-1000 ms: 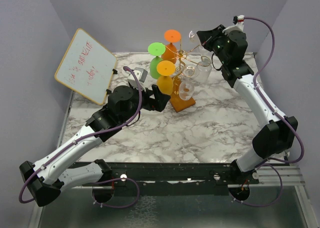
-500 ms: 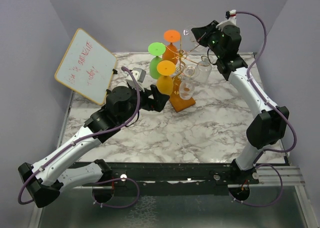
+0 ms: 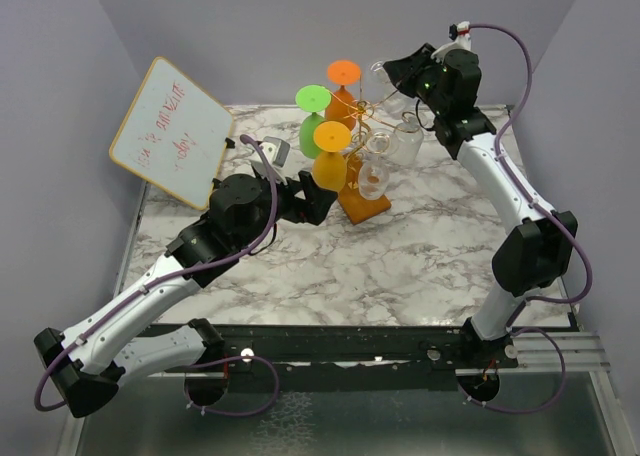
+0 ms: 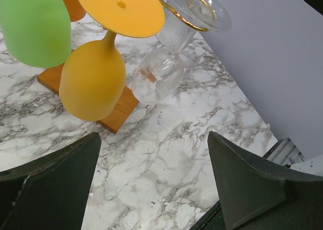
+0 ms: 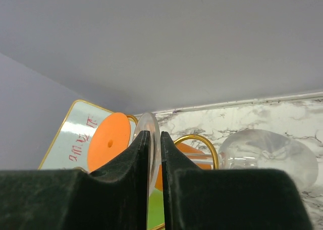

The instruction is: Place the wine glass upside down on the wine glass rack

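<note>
1. The right gripper point(image 5: 154, 135) has its fingers nearly together, opening around the foot of the clear wine glass point(image 5: 149, 120); the fingers hide most of the foot.
2. The glass is at the top of the wine glass rack point(image 3: 368, 206); whether the wire carries it is unclear.
3. The left gripper point(image 4: 151, 139) is spread wide and empty.
4. The right arm has moved in toward the rack since a second ago.

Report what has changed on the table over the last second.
The right hand, now letting go of the clear wine glass's foot, moved left, closer in over the rack. The left hand stayed open beside the yellow glass. That glass and the whiteboard did not move.
</note>
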